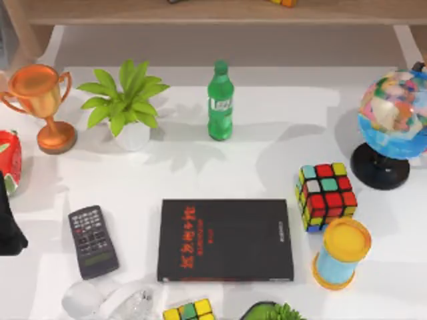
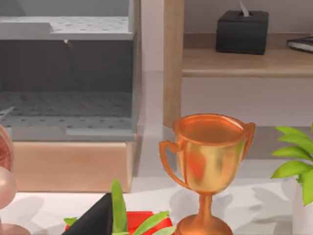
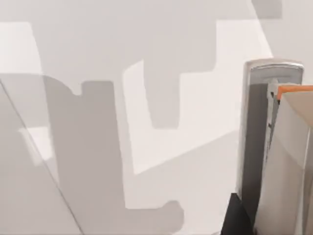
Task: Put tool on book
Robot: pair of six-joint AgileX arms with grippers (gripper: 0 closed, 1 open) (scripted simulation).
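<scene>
Book (image 1: 225, 241) lies flat near the tabletop's front edge, cover bare; I take the keypad device (image 1: 93, 241), just left of it, for the tool; not yet lifted; left arm (image 1: 10, 227) parked at left edge; claw state: cannot tell.

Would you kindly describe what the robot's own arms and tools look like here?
The left tool is a matte black, blocky mass at the table's left edge; one finger is a plain black wedge. The right tool shows a similar black corner. No cables or markings visible.
</scene>
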